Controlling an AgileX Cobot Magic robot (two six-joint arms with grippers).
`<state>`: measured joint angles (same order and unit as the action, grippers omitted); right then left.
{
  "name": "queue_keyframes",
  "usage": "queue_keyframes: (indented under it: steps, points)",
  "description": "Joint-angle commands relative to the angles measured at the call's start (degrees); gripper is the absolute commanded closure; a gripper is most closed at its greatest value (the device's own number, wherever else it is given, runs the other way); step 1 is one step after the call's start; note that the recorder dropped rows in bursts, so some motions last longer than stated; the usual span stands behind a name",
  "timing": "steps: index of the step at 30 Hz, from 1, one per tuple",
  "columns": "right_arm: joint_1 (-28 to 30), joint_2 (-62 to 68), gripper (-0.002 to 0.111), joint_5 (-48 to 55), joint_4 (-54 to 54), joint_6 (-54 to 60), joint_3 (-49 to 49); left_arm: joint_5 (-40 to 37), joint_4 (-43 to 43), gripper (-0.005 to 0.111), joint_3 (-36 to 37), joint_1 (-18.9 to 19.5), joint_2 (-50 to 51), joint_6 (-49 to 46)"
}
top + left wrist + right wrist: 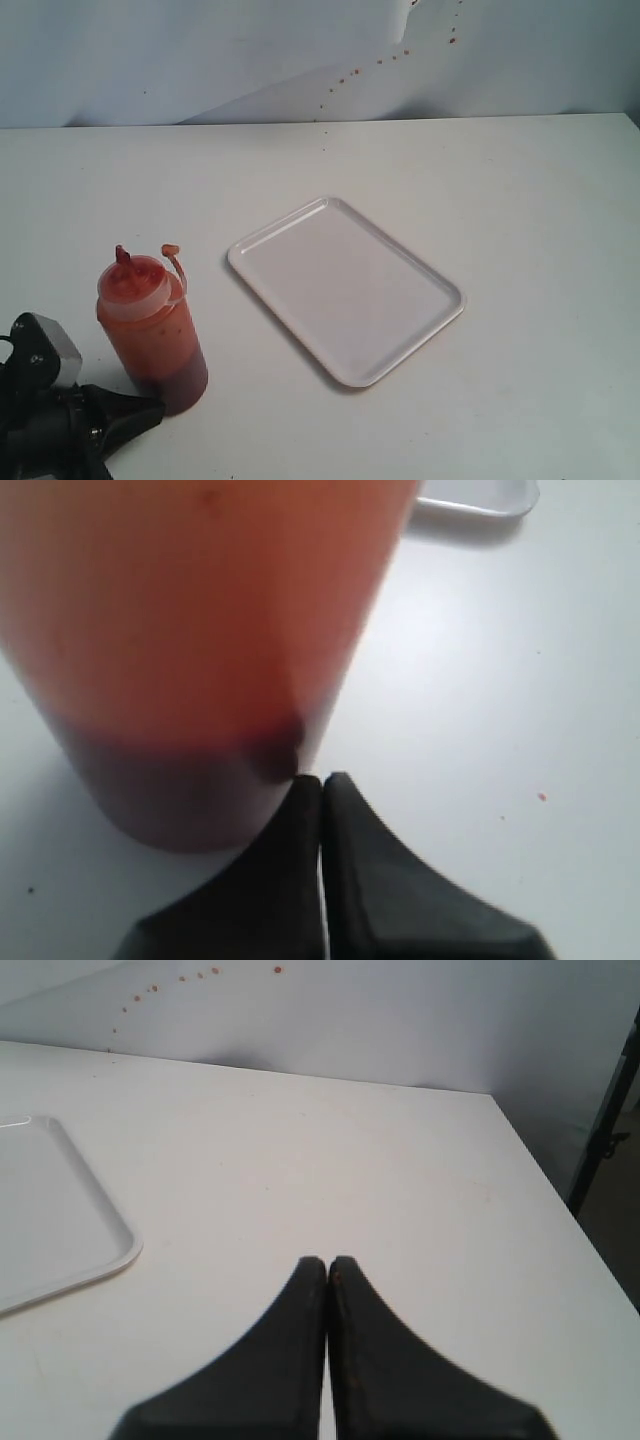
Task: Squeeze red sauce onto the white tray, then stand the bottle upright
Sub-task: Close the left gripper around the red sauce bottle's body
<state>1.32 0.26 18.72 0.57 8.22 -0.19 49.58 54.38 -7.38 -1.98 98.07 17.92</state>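
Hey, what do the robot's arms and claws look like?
The left claw and right claw each have two matte black fingers, broad at the base and tapering to narrow rounded tips. In the exterior view the left arm is black too, with a boxy grey housing. No markings show.

Brightness: we are seeing even, cool, fairly bright light across the white table [520, 200].
Shadows: we are finding soft, thin ones along the near rim of the white tray [345, 290].
Focus: we are getting the bottle [190, 630] heavily blurred in the left wrist view.
Glare: we are noticing hardly any.
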Motion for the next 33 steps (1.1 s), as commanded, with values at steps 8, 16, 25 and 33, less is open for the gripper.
queue_keyframes:
  steps: [8,16,25,33]
  points:
    - [-0.28,-0.26,0.108,-0.16,-0.57,-0.09,0.19,4.88,-10.91,0.107,-0.3,0.04,0.02,-8.3]
    - [-0.28,-0.26,0.108,-0.16,-0.57,-0.09,0.19,3.48,-11.78,0.107,-2.98,0.04,0.02,-10.99]
    - [-0.28,-0.26,0.108,-0.16,-0.57,-0.09,0.19,-0.24,-14.19,0.097,-2.98,0.04,0.02,-13.79]
    - [-0.28,-0.26,0.108,-0.16,-0.57,-0.09,0.19,0.56,-16.43,0.005,-2.98,0.04,0.02,-4.95]
